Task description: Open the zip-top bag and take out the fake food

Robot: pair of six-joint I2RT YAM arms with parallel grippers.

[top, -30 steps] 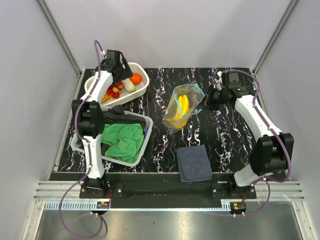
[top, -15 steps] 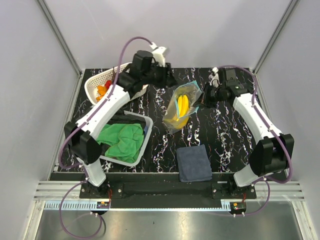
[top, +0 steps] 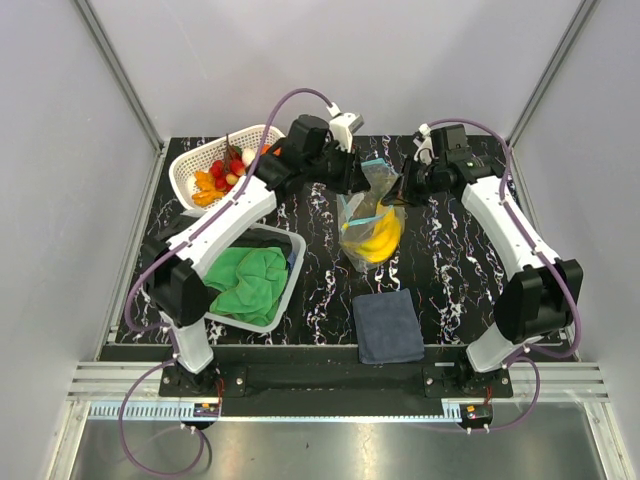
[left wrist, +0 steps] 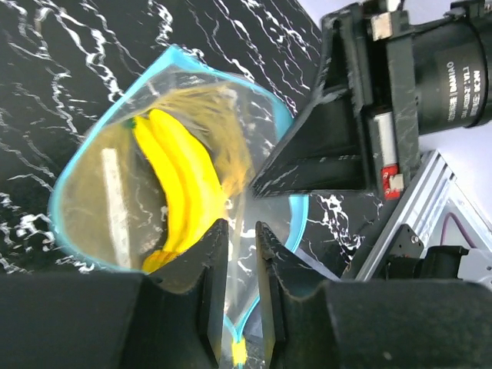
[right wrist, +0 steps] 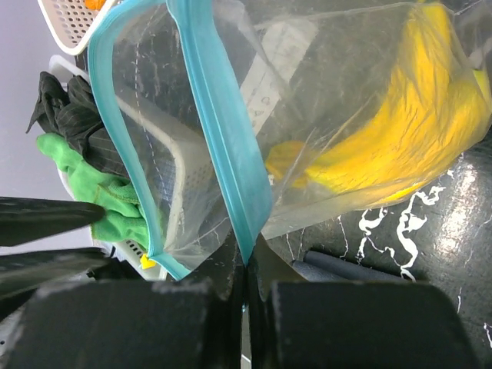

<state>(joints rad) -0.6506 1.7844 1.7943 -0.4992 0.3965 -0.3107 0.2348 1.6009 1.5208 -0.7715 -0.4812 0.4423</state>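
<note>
The zip-top bag [top: 372, 200] is clear, crinkled film rimmed by a smooth teal zip strip [right wrist: 223, 146]. It is held up by the right claw over the white-veined black tabletop [top: 450, 270]. Inside, below the claws, a glossy yellow banana bunch [left wrist: 181, 184] sags beside a pale flat strip [left wrist: 113, 196] whose faint print is unreadable. The right claw [right wrist: 246, 261] is clamped tight on the zip strip. The left claw [left wrist: 238, 228] is at the bag's mouth, not yet gripping it, with only a thin slot between its fingers.
</note>
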